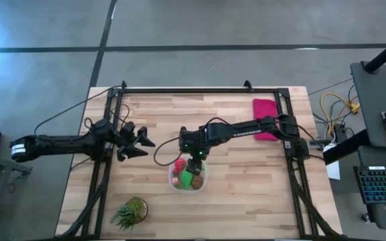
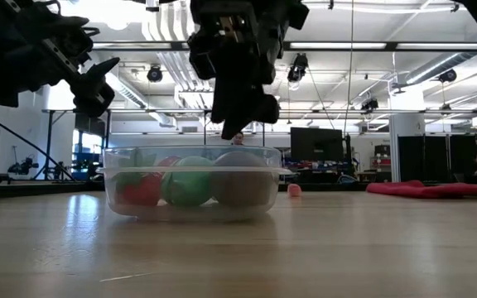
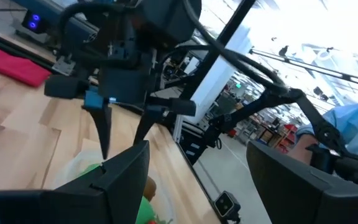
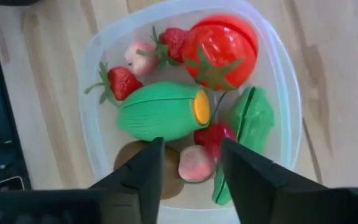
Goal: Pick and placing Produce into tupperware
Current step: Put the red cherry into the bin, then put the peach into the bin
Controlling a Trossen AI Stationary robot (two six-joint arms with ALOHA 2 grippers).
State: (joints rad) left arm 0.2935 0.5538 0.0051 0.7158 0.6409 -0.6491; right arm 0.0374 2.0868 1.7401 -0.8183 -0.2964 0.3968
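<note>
So the clear, shallow plastic tupperware tub with rounded corners (image 4: 92, 81) sits on the pale wooden bench (image 1: 246, 167), a bit toward the near edge, and it's already loaded. The right wrist view shows a shiny red plastic tomato with a green star cap (image 4: 219, 46), a ribbed green oblong piece with an orange end (image 4: 160, 112), a second flatter green piece (image 4: 250, 121), a brown rounded piece (image 4: 166, 171), a few little red strawberries (image 4: 122, 83) and a pale pink berry (image 4: 196, 163).

The right pincer (image 4: 191, 180) hangs just above the tub with its fingers a little apart and nothing between them. The left pincer (image 1: 141, 142) waits off to the left, fingers spread and empty.

One tiny pink piece (image 2: 293, 190) looks to be lying on the bench just right of the tub.

Handling-wise, I'd guess it's all hollow hard plastic: light, stiff, slick, so round pieces could squirt out sideways. Best bet is gripping across the middle. The tub looks light and thin too, so it might skid if bumped.
</note>
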